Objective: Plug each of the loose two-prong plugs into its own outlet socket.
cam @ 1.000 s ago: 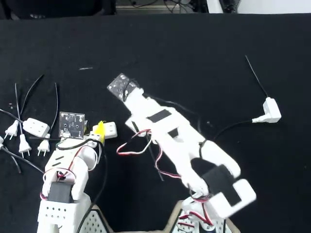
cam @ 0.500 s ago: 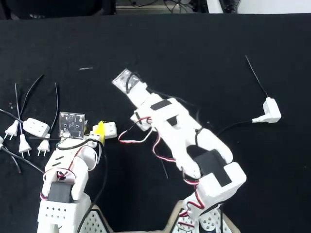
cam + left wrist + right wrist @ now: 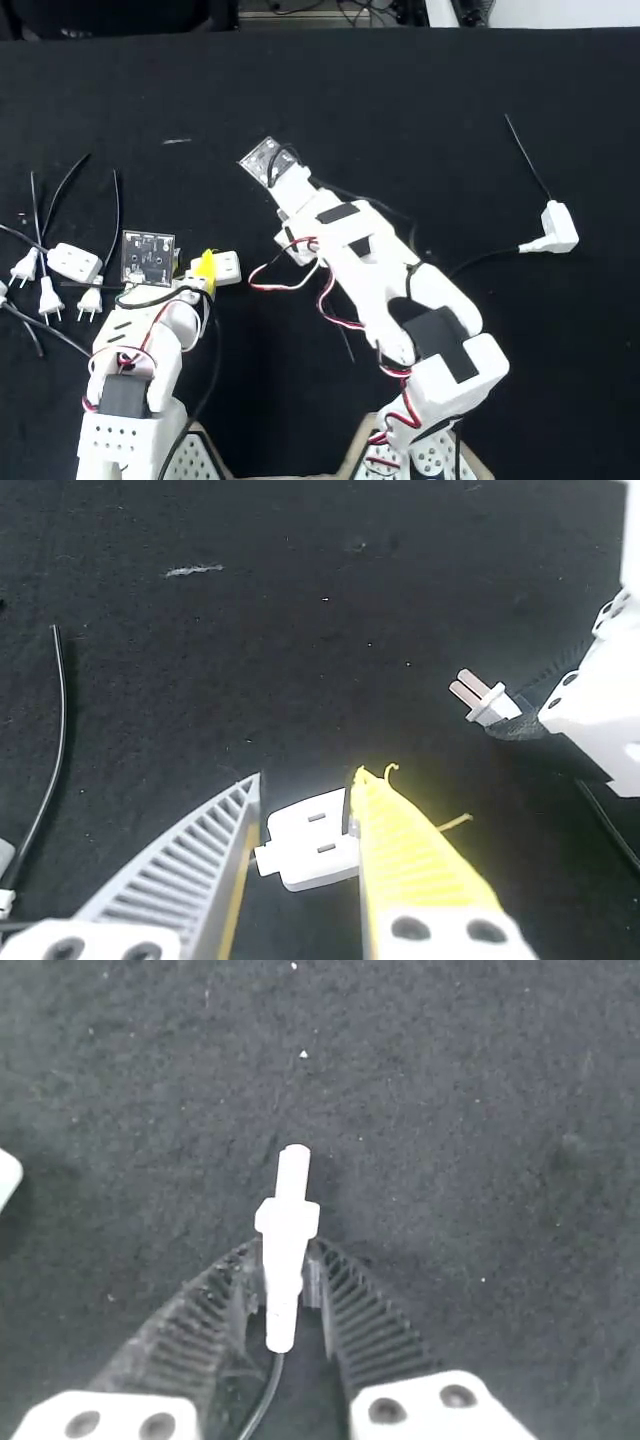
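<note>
My left gripper (image 3: 306, 798) is shut on a white outlet socket (image 3: 315, 840), held between its grey finger and its yellow one just above the black table. In the high view this socket (image 3: 227, 268) sits at the tip of the left arm, front left. My right gripper (image 3: 284, 1260) is shut on a white two-prong plug (image 3: 287, 1222), seen edge-on, its black wire trailing back between the fingers. From the left wrist, that plug (image 3: 479, 696) hangs to the right of the socket and beyond it, a gap apart. The right arm (image 3: 345, 255) slants across the middle.
Three loose white plugs (image 3: 48, 297) and a second white socket (image 3: 74, 262) lie with black wires at the left edge. An angled white plug (image 3: 558, 228) with a long wire rests at the right. The rest is bare black table (image 3: 400, 110).
The right arm's wrist has shifted slightly away from the base and to the right, and its gripper has closed on the plug. The left arm and its socket have stayed put.
</note>
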